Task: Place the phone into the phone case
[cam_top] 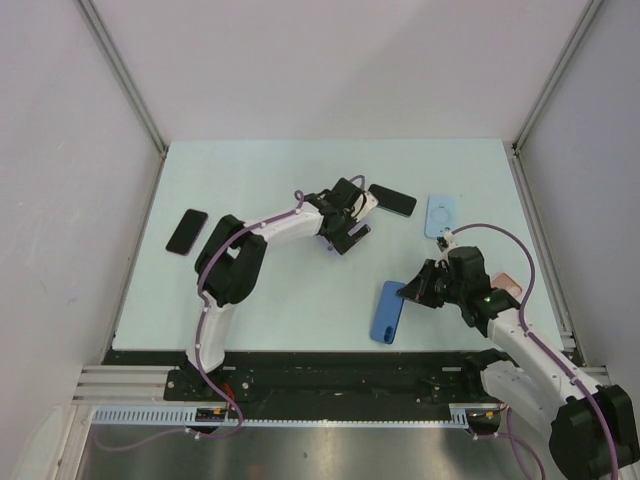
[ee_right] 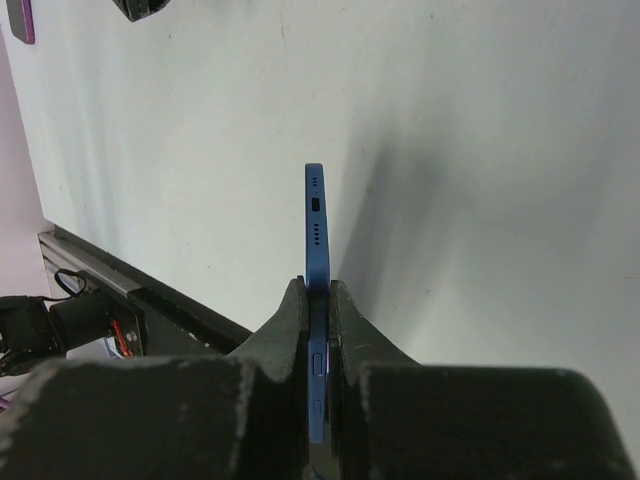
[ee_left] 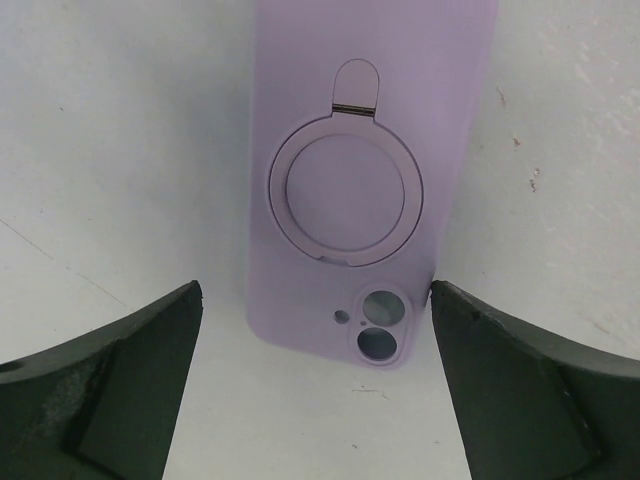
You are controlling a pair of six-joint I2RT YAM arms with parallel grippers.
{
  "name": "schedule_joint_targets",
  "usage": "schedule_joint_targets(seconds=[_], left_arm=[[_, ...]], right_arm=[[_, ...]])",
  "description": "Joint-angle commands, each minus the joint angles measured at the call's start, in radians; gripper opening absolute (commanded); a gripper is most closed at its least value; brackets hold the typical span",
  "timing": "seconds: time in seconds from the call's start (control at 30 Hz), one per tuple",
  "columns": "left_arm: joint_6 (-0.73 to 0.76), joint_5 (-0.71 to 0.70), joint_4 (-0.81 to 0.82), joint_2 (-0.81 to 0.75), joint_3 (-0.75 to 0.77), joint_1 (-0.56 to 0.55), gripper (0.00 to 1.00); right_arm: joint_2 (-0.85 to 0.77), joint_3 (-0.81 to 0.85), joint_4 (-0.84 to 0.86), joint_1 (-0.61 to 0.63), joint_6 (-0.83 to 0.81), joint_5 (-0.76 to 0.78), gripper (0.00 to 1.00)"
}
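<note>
My right gripper [ee_right: 318, 285] is shut on a blue phone [ee_right: 316, 220], pinching its flat faces so that it is tilted, back upward, with its port end pointing away. In the top view this gripper [cam_top: 410, 292] holds the phone [cam_top: 388, 312] near the table's front, right of centre. A lilac phone case [ee_left: 370, 150] with a ring holder lies back up on the table. Its camera-cutout end sits just ahead of my open, empty left gripper [ee_left: 315, 290]. In the top view the left gripper [cam_top: 348, 225] is at mid table; I cannot make out the lilac case there.
A black phone [cam_top: 392, 200] lies just right of the left gripper. A pale blue case with a ring [cam_top: 440, 215] lies further right. A dark phone [cam_top: 187, 232] lies at the left. A small pinkish object [cam_top: 508, 285] sits by the right arm.
</note>
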Motion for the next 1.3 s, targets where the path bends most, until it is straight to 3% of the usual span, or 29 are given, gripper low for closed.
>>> schedule_joint_targets(seconds=[0.0,0.33,0.6,1.07,1.27], left_arm=[[0.094,-0.003,0.009,0.020,0.055,-0.001,1.00],[0.064,0.184,-0.026,0.023,0.053,0.072,0.97],[0.029,0.209,-0.060,0.052,0.072,0.098,0.95],[-0.038,0.364,-0.118,0.025,0.052,0.115,0.68],[-0.218,0.694,-0.088,-0.139,-0.100,0.120,0.62]], right_arm=[[-0.035,0.011,0.007,-0.014,-0.013,-0.010,0.00],[-0.059,0.011,-0.007,-0.032,-0.015,-0.019,0.00],[-0.079,0.011,-0.013,-0.036,-0.007,-0.022,0.00],[-0.113,0.011,-0.034,-0.040,-0.009,-0.019,0.00],[-0.131,0.009,-0.039,-0.043,-0.007,-0.019,0.00]])
